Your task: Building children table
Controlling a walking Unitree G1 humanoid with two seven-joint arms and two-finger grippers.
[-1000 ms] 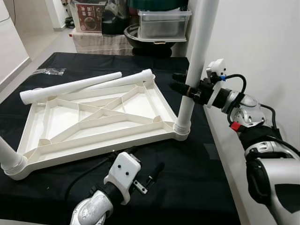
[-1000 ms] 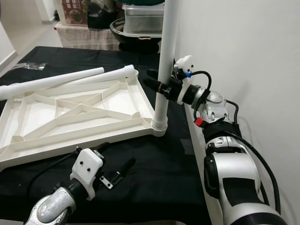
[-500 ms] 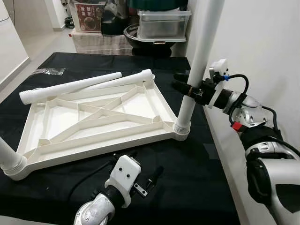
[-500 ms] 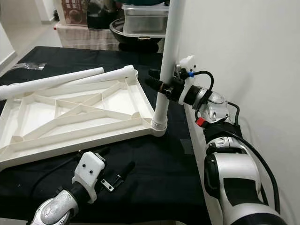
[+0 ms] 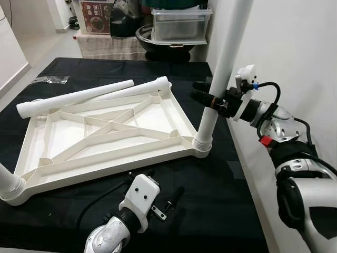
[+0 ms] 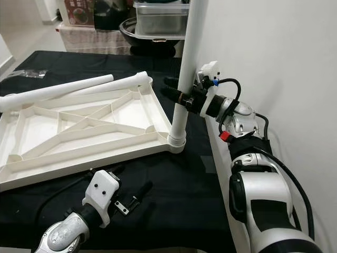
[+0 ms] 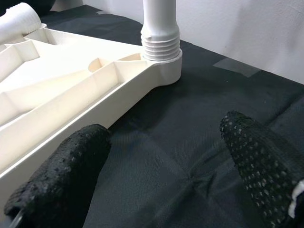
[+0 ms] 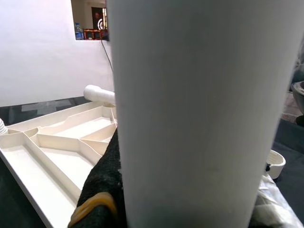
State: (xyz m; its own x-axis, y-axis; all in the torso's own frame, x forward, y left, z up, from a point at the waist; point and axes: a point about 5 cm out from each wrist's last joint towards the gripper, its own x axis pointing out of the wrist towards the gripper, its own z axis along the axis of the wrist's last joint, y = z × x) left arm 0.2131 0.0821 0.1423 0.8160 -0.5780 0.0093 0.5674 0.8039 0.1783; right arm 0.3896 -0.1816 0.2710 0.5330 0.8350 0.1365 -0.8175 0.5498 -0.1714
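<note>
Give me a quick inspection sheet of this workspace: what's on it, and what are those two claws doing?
Surface: black cloth covering the work table.
Job's things: white tabletop lying underside up; one upright leg standing in its near right corner socket; another leg stub at the near left corner; two loose legs resting across the far edge.
Clutter: small plastic bag at the far left.
Grippers: right gripper shut on the upright leg; left gripper open, low over the cloth near the tabletop's front edge.
Cables: black cable looping at the right wrist.
Surroundings: white wall on the right; storage box behind.
</note>
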